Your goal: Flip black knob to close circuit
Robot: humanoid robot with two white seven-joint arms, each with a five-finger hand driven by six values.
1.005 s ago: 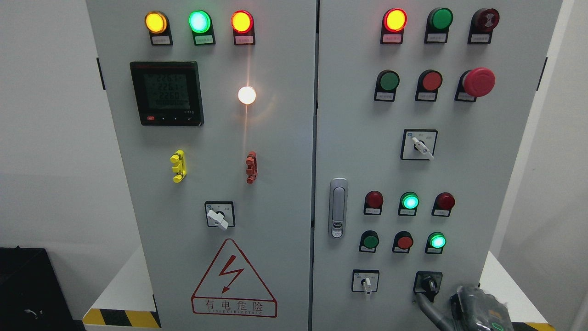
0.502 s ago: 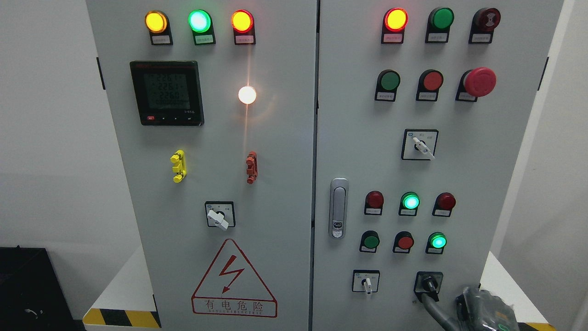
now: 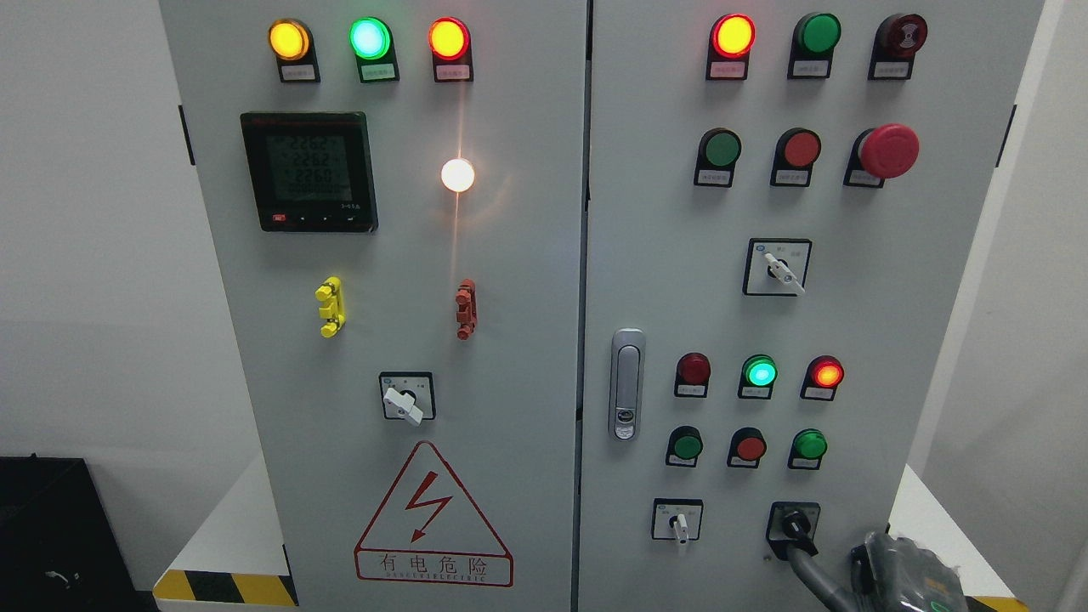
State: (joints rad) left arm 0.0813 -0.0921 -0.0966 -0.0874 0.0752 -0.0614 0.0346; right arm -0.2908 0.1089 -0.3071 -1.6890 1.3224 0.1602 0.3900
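Note:
The black knob (image 3: 794, 523) sits in a black square plate at the bottom right of the right cabinet door (image 3: 663, 255). Its handle points down, tilted slightly. My right hand (image 3: 903, 574) shows at the bottom right edge, mostly cut off. One grey finger (image 3: 806, 568) stretches up from it and its tip touches the knob's lower end; the hand grasps nothing. Above the knob, a red lamp (image 3: 826, 374) is lit and the green lamp (image 3: 809, 444) below it is dark. The left hand is out of view.
A white-handled selector (image 3: 678, 522) sits just left of the knob. A door latch (image 3: 626, 382) is on the door's left edge. A red mushroom button (image 3: 887, 150) sticks out at the upper right. The cabinet base edge (image 3: 225, 586) has yellow-black striping.
The red lamp above the knob has lit and the green lamp under it has gone dark. My right hand has sunk slightly down and right, its finger still at the knob.

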